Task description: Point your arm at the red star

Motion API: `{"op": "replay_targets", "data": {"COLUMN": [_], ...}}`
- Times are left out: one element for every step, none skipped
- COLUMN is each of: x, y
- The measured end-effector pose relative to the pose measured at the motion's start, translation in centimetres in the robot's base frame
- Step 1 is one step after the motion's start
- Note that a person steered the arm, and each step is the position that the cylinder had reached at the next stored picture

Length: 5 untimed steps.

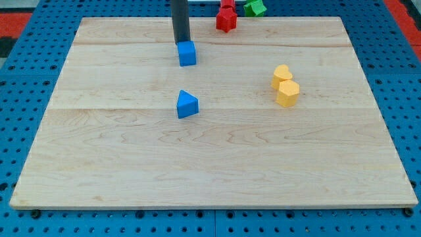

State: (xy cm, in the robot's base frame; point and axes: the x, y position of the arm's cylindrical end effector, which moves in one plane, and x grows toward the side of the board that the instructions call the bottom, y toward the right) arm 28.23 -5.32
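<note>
In the camera view, my tip [181, 43] rests just behind the blue cube [187, 53], touching it. I have no fingers, only the rod. The red star [225, 19] sits at the table's [131, 164] top edge, to the view's right of my tip, so pointing there means sliding right.

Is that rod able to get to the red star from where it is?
Probably yes. My tip sits just above the blue cube, and the red star lies toward the view's upper right with bare board between them.

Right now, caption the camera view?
My tip touches the blue cube, left of the red star.
</note>
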Motion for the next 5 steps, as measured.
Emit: {"op": "replay_targets", "data": {"x": [1.9,4.8,7.9,9.9,9.9], "y": [1.5,2.4,2.8,2.8,5.8]}}
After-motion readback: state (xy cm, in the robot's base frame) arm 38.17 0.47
